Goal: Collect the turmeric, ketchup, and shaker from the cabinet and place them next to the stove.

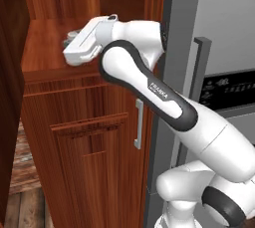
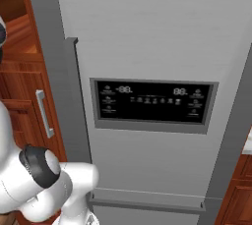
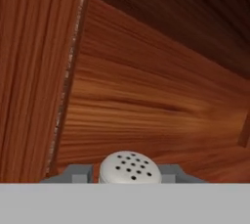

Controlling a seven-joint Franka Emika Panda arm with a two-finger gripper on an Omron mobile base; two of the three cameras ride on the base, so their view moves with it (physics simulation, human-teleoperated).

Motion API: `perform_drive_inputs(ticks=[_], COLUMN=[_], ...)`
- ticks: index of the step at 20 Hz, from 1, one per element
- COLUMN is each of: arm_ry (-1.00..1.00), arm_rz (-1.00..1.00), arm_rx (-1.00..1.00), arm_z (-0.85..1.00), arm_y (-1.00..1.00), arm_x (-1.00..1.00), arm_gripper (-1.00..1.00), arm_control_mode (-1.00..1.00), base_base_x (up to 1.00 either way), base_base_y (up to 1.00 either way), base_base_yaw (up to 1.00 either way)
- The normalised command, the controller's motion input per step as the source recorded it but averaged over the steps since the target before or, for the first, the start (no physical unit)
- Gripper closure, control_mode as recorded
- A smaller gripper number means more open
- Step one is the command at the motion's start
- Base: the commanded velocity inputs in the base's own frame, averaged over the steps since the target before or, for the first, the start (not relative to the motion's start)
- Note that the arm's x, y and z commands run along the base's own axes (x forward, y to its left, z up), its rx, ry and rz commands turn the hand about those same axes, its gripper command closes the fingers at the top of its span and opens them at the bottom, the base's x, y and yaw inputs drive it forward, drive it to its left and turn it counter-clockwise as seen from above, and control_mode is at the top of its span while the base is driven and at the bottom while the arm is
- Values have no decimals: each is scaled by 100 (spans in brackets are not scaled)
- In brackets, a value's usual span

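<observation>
The shaker (image 3: 129,168) is a pale grey-white cylinder with a domed, perforated top. It sits between my two fingertips (image 3: 75,173) in the hand view, and my gripper (image 3: 126,175) is shut on it. In the left base view my gripper (image 1: 72,37) reaches into the shelf niche of the reddish-brown cabinet (image 1: 89,137), just above the shelf board, and the white hand hides most of the shaker. Past the shaker there is only bare wood of the niche's walls. The turmeric, the ketchup and the stove are out of view.
The cabinet's lower door carries a grey bar handle (image 1: 138,124). A tall grey fridge (image 2: 147,32) with a dark display panel (image 2: 152,102) stands right of the cabinet. The niche's left wall (image 3: 34,71) is close to the hand.
</observation>
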Motion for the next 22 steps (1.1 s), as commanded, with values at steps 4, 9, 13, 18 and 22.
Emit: perform_drive_inputs(ticks=[4, 9, 13, 18, 22], arm_ry=[3, 0, 0, -1, 2], arm_rz=[0, 0, 0, 0, -3], arm_rx=[4, 3, 2, 2, 0], arm_z=[18, 1, 0, 0, -3], arm_y=[-35, -35, -50, -52, -25], arm_x=[-46, -63, -77, -79, -74], arm_gripper=[100, 100, 100, 100, 100], arm_control_mode=[-100, -100, -100, -100, -100], base_base_x=[0, 0, 0, 0, 0], base_base_y=[0, 0, 0, 0, 0], base_base_yaw=[0, 0, 0, 0, 0])
